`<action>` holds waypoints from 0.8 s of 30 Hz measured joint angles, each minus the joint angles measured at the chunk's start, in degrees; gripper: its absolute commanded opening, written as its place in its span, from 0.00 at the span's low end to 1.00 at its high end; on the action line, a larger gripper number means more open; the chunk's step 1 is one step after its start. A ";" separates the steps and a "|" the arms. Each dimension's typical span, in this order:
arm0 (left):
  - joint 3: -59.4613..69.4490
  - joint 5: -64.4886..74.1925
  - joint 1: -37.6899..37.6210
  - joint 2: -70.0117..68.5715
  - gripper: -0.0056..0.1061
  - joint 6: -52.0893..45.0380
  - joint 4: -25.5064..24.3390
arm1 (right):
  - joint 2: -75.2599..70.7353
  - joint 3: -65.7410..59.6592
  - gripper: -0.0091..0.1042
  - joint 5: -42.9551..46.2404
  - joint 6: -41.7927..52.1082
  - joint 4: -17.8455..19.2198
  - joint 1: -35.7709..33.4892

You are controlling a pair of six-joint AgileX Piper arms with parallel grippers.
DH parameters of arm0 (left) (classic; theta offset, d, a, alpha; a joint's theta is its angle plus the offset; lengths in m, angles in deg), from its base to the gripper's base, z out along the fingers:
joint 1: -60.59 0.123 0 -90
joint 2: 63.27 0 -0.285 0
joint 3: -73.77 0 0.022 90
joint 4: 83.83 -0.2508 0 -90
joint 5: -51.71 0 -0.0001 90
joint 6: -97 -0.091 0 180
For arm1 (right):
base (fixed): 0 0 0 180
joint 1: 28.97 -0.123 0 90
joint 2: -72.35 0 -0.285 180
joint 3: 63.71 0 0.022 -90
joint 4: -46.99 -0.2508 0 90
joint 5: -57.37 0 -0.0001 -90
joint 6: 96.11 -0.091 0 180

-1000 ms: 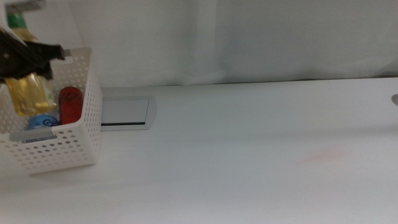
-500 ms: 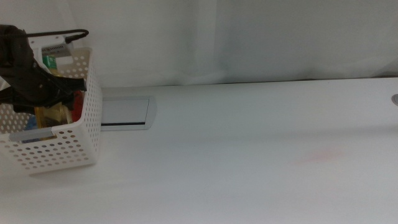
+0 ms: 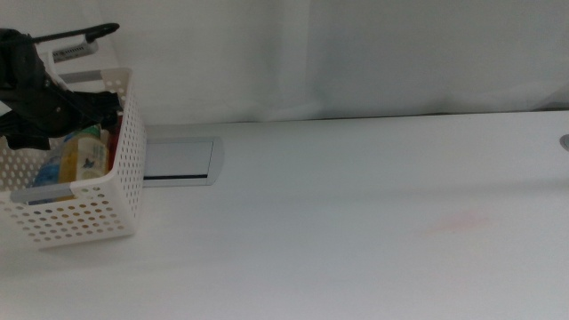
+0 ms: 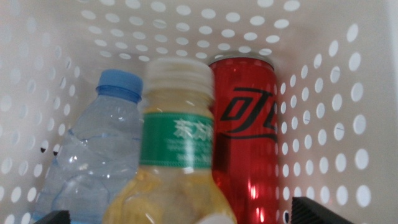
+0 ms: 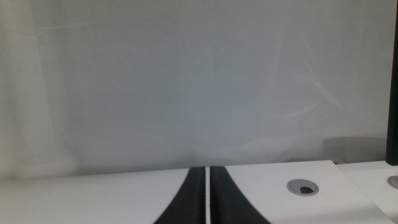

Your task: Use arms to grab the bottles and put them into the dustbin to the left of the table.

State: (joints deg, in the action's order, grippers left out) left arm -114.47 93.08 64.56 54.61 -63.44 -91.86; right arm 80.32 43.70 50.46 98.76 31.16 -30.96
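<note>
Since half a second ago the left gripper (image 3: 84, 107) has let the yellow-drink bottle (image 3: 84, 156) go; a second ago that bottle hung in its grasp above the dustbin (image 3: 84, 209), and now it lies inside, leaning with its green-white label up. In the left wrist view the jaws are spread wide, only their dark tips showing at the two lower corners of the picture, with the yellow-drink bottle loose between them. That gripper hangs over the open top of the basket, at the far left of the table (image 3: 356, 222).

Directly under it the yellow-drink bottle (image 4: 177, 155) lies in the middle of the bin, white cap toward the far perforated wall. The clear water bottle (image 4: 93, 149) with its blue cap rests against one side of it, and the red can (image 4: 245, 130) stands touching it on the other side, against the basket wall. All three are inside the dustbin (image 4: 323, 93).

Just beside the basket, the grey cable hatch (image 3: 182, 160) sits flush in the tabletop.

The right gripper (image 5: 206, 199) waits well apart, jaws pressed together with only a thin line between them, holding nothing, above the tabletop near a round grey grommet (image 5: 303, 186).
</note>
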 measured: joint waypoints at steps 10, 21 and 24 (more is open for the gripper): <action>0.00 0.00 0.00 -10.32 0.87 -0.99 0.00 | 0.00 0.00 0.06 0.00 0.00 -5.80 0.00; 0.00 0.52 -1.26 -32.88 0.34 -5.73 -0.09 | 0.00 0.00 0.06 -0.11 -0.18 -7.69 0.00; 0.00 1.77 -2.87 -37.38 0.03 -6.52 -0.09 | 0.00 0.00 0.06 -0.11 -0.18 -7.69 0.00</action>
State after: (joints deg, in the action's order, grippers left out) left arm -114.47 94.85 61.68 17.23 -69.96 -91.94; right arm 80.32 43.70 50.35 98.58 23.48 -30.96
